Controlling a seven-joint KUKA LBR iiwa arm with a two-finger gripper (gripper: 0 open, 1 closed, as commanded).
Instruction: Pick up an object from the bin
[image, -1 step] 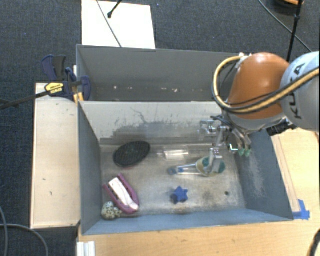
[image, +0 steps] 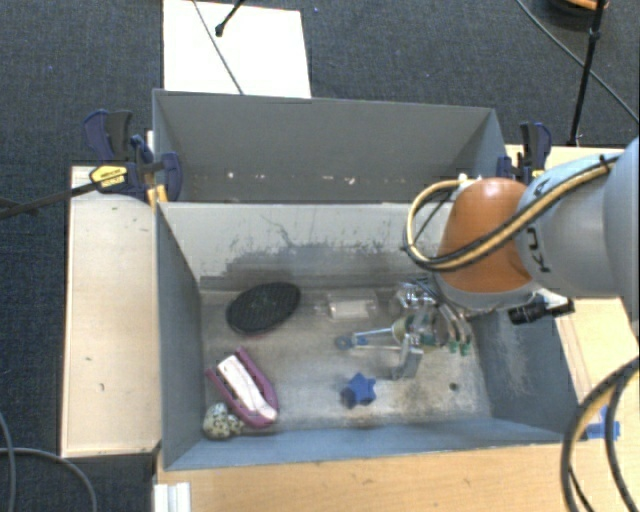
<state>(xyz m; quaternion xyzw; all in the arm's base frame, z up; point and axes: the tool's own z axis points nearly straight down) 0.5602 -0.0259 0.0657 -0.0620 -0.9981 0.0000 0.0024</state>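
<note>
Right of the bin's (image: 320, 150) middle, the gripper (image: 375, 359) sits low, fingers apart and gripping nothing; a blue star (image: 358, 391) lies just beside it, toward the front wall.

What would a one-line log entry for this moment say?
gripper open, empty | low over bin floor, right of middle | nearest: blue star-shaped piece, just toward the bin's near wall | nothing picked yet

In my bin (image: 320, 160) I count one blue star-shaped piece (image: 357, 390); left of it, one purple-and-white case (image: 245, 390) and one speckled ball (image: 222, 423); behind it, one black oval pad (image: 263, 305) and one clear plastic piece (image: 350, 306).
</note>
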